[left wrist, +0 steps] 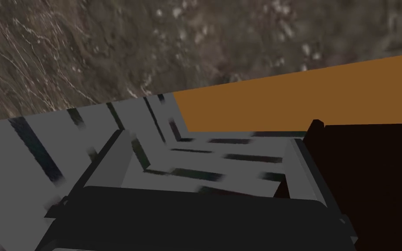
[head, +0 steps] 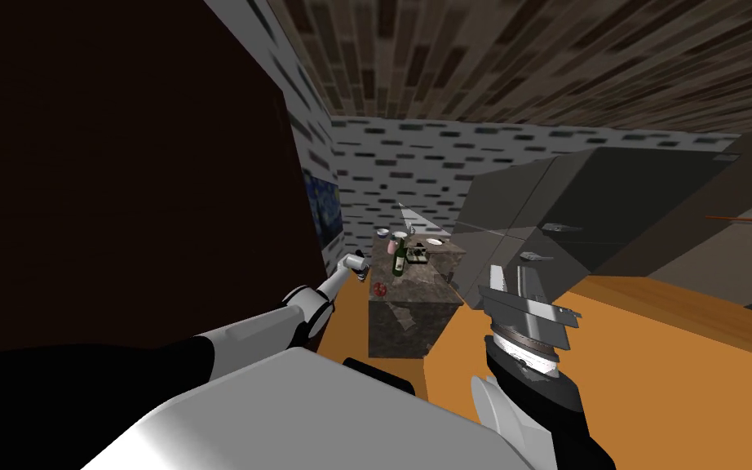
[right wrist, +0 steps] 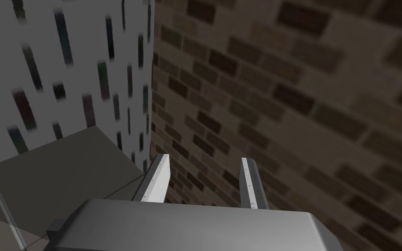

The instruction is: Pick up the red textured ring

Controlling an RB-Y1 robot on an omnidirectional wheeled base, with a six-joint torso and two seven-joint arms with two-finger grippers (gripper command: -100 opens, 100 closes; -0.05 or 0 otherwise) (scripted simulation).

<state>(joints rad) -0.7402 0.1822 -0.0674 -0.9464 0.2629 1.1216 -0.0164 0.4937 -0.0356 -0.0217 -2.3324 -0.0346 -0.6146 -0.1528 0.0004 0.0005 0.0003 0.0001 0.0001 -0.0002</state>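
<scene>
Floor (head: 660,318) orange. Far wall (head: 399,175) light grey with dark dashes; blue picture (head: 323,214) on the adjoining wall. Brown brick surface (head: 529,57) overhead. Mottled dark stone bench (head: 403,326) mid-room. Grey cabinets (head: 578,204) right, tall dark brown unit (head: 121,179) left.

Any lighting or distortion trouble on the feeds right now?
Head view: rolled, walls splayed, dim; the ring reads as a small red spot on the counter. Left wrist view: dark cabinet nearly black beside the left gripper. Right wrist view: evenly lit, its fingers bright.

The left forearm (head: 262,326) is white with dark joints, the right end effector (right wrist: 205,162) grey, with pale blade fingers (right wrist: 158,181).
</scene>
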